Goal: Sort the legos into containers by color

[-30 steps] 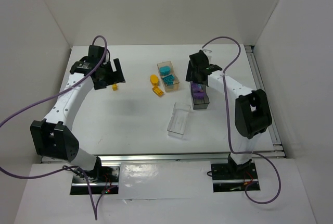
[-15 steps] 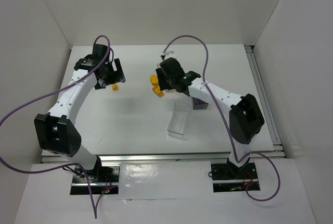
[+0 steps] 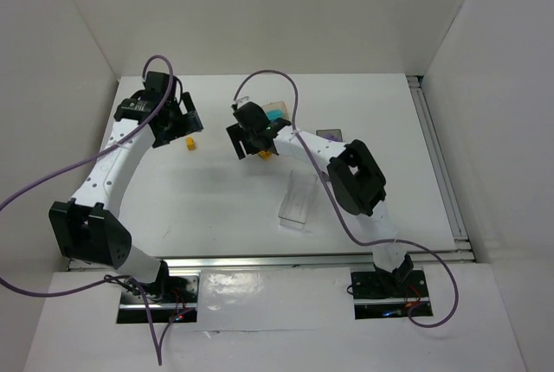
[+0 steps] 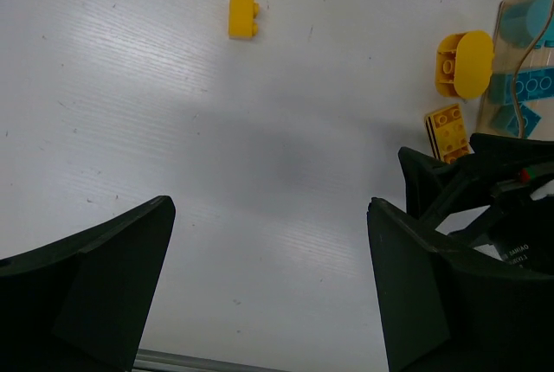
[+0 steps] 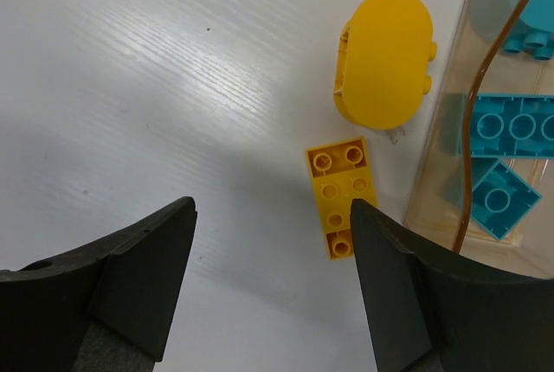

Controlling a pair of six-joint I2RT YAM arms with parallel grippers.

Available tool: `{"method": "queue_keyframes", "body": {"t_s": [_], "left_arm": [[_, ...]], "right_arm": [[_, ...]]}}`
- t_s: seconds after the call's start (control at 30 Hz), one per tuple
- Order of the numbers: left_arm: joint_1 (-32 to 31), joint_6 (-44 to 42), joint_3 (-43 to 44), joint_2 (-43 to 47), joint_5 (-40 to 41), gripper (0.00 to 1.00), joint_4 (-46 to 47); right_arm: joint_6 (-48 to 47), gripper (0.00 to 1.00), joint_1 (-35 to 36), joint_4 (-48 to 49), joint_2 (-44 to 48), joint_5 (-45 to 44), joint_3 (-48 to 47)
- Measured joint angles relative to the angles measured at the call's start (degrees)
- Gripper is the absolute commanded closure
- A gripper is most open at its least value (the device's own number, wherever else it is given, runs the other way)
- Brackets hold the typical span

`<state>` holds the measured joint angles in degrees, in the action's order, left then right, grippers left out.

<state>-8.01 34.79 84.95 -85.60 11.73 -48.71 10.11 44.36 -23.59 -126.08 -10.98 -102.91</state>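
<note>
We can read nothing with certainty. The only lettering we find is in the left wrist view: some small pale print on the black housing point(image 4: 472, 186) of the right arm, low down and just beyond the right-hand finger of the left gripper point(image 4: 268, 216). It is a short line or two of tiny white print, too small and blurred for us to make out any letter or number. The other two views give us no legible text.
</note>
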Motion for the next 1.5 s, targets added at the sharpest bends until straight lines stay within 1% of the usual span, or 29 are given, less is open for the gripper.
{"method": "queue_keyframes", "body": {"t_s": [0.17, 0.37, 0.5, 0.57, 0.6, 0.73, 0.83, 0.93, 1.07, 1.17, 1.23, 1.33, 1.43, 1.5], "left_arm": [[0.0, 0.1, -0.5, 0.2, 0.0, 0.00, -0.1], [0.0, 0.1, -0.7, 0.3, 0.0, 0.00, -0.2], [0.1, 0.1, -0.8, 0.3, 0.0, 0.00, -0.3], [0.2, 0.1, -0.8, 0.3, 0.0, 0.00, -0.3], [0.3, 0.1, -0.8, 0.3, 0.0, 0.00, -0.3], [0.4, 0.1, -0.8, 0.3, 0.0, 0.00, -0.3], [0.4, 0.1, -0.8, 0.3, 0.0, 0.00, -0.3], [0.4, 0.1, -0.8, 0.3, 0.0, 0.00, -0.3], [0.4, 0.1, -0.8, 0.3, 0.0, 0.00, -0.3], [0.4, 0.0, -0.8, 0.3, 0.0, 0.00, -0.2], [0.4, -0.1, -0.8, 0.2, -0.2, 0.00, -0.1], [0.4, -0.2, -0.8, -0.9, -0.5, 0.00, 0.2], [0.3, -0.2, -0.9, -3.9, -1.1, 0.00, 0.9], [0.3, -0.1, -1.0, -6.4, -1.8, 0.00, 1.3]], "right_arm": [[0.2, 0.21, -0.5, -0.1, -2.1, -0.9, -1.2], [1.9, 0.21, -2.0, 0.1, -2.1, -2.2, -0.1], [2.9, 0.28, -3.2, 0.3, -2.1, -1.7, 2.0], [3.1, 0.36, -3.7, 0.3, -2.6, -1.6, 2.2], [3.2, 0.45, -3.7, 0.4, -2.8, -1.5, 2.2], [3.5, 0.55, -3.6, 0.4, -3.5, -0.9, 2.5], [3.3, 0.55, -3.4, 0.5, -3.5, -0.9, 2.6], [2.9, 0.61, -3.3, 0.4, -3.5, -0.9, 2.6], [2.8, 0.61, -3.1, 0.9, -2.3, -1.2, 4.2], [3.0, 0.61, -2.5, 0.9, 3.0, -2.5, 10.6], [3.6, 0.61, -2.3, 0.9, 9.0, -3.6, 16.3], [4.9, 0.61, -2.2, 1.5, 21.2, -5.2, 24.4], [7.0, 0.60, -2.3, 1.8, 34.3, -6.4, 31.6], [8.6, 0.60, -2.3, 1.4, 40.7, -7.0, 34.8]]}}
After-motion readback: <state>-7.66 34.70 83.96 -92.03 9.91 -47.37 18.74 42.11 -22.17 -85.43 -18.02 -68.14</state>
